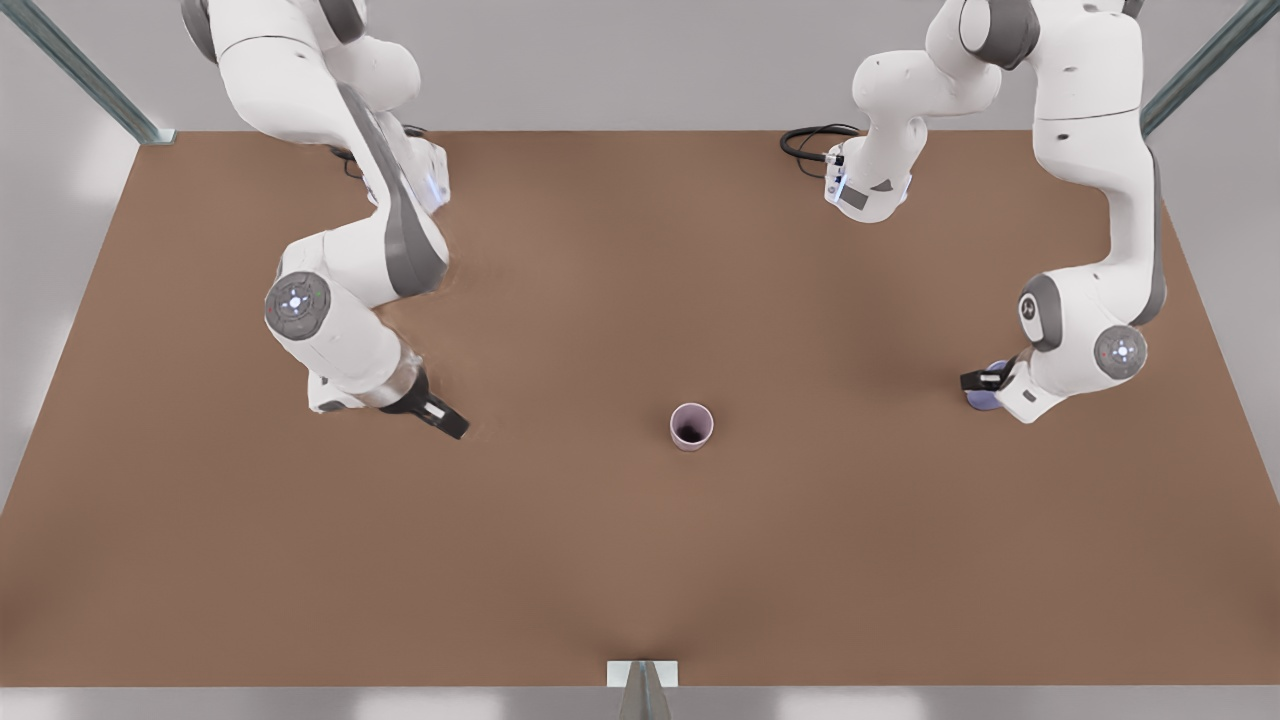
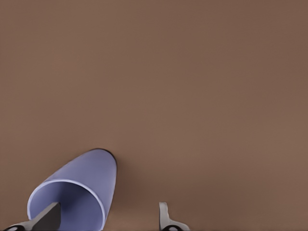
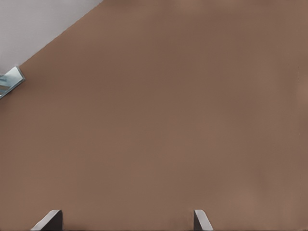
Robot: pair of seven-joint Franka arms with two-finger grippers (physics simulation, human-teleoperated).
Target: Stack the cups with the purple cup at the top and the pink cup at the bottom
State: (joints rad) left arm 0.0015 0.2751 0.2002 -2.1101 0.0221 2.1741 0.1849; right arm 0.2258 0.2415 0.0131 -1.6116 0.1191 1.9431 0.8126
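Observation:
The pink cup point(image 1: 692, 426) stands upright in the middle of the brown table point(image 1: 640, 560), its dark inside showing, with no gripper near it. At the front view's right, the purple cup point(image 1: 982, 401) stands partly hidden under my left gripper point(image 1: 988, 384). The left wrist view shows the purple cup point(image 2: 79, 190) from close by. There my left gripper point(image 2: 108, 216) is open, with one finger over the cup's mouth and the other outside its wall. My right gripper point(image 1: 440, 415) hangs low at the front view's left. It is open point(image 3: 126, 220) over bare table.
Black cables point(image 1: 812, 140) lie at the table's back edge by an arm base. Metal frame posts point(image 1: 640, 690) stand at the front edge and the back corners. Bare tabletop lies between the pink cup and each gripper.

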